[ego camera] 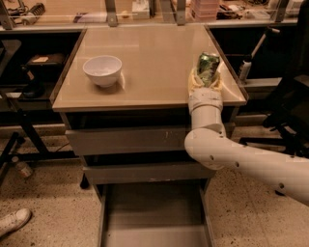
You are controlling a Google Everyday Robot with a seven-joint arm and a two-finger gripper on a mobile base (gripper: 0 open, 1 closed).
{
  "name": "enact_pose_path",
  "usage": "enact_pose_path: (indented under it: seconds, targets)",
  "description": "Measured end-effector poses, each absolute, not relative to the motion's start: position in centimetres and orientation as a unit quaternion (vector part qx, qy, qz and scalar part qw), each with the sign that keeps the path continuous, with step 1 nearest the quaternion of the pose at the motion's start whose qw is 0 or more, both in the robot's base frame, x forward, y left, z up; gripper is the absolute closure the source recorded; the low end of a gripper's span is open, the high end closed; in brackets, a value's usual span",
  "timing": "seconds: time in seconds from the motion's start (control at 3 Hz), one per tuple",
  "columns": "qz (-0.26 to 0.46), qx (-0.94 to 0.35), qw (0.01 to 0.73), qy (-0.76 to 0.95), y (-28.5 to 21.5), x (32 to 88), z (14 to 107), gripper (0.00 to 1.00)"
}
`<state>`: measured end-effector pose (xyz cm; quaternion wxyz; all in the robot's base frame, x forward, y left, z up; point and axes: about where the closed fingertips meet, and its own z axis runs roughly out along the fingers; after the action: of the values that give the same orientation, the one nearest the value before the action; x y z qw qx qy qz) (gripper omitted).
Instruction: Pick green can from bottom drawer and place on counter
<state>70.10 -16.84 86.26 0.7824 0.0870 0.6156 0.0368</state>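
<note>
The green can [208,66] sits between the fingers of my gripper [206,79] at the front right of the beige counter [154,53]. The can leans slightly, and I cannot tell whether its base touches the counter. The gripper is shut on the can, one pale finger on each side. My white arm [207,140] rises from the lower right in front of the drawer cabinet. The bottom drawer [154,217] is pulled open below, and its tray shows nothing inside.
A white bowl [102,70] stands on the left of the counter. Two shallower grey drawers [130,140] are closed above the open one. A cluttered bench [145,9] runs behind. A black chair base [285,130] is at the right, and a shoe [14,221] is at the lower left.
</note>
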Motion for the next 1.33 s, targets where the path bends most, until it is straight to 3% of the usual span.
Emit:
enact_pose_path:
  seconds: [1.33]
  targets:
    - [-0.098,0.101,0.816,0.561,-17.7,68.1,86.7,1.00]
